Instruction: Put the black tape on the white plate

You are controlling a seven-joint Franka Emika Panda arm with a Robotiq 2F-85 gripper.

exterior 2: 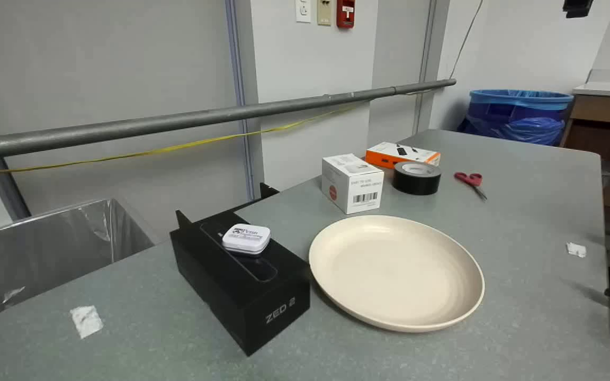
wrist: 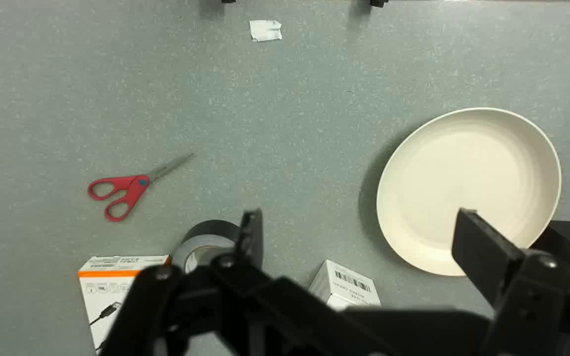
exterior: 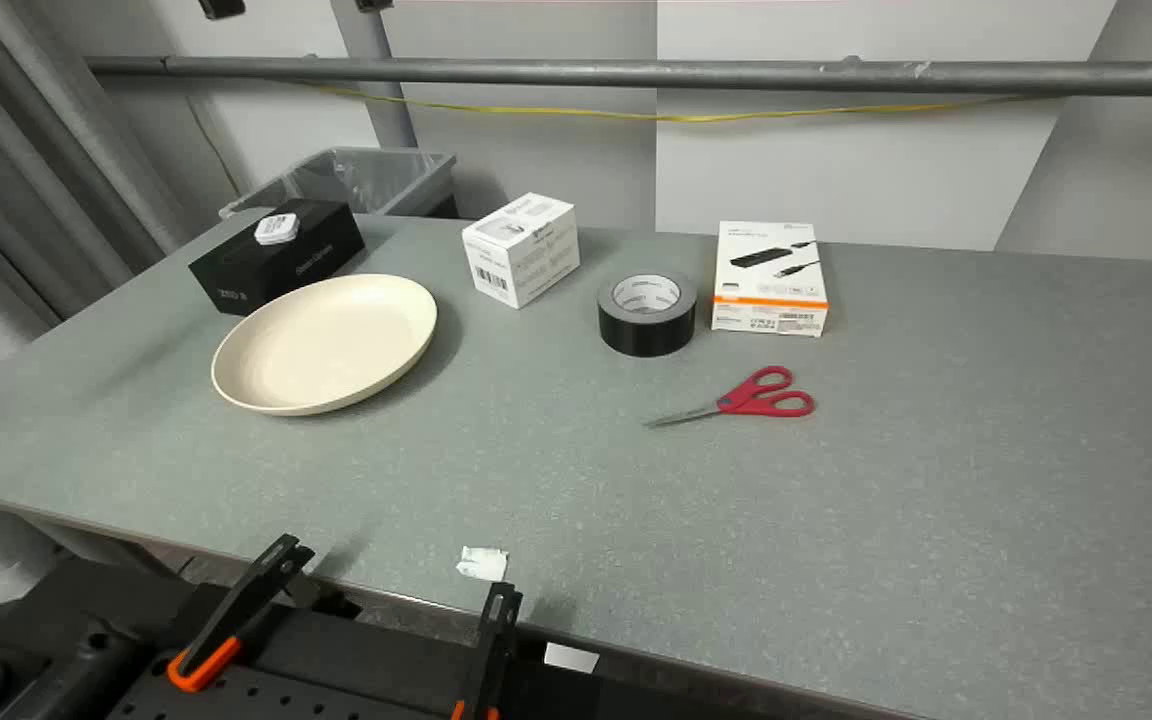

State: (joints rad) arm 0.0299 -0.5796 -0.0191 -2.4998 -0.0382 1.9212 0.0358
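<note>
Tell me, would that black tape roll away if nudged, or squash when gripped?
The black tape would probably slide, not roll: it lies flat, hole facing up. Its thick ring looks fairly stiff, so it likely won't squash much.

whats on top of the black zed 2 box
In both exterior views, a small white case rests on the black box. The patch beneath it is covered, and the box looks closed, so its inside is hidden.

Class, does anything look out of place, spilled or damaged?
A ragged white scrap near an edge of the table and a second scrap near a rounded corner look like stray litter; nothing appears spilled or damaged.
</note>
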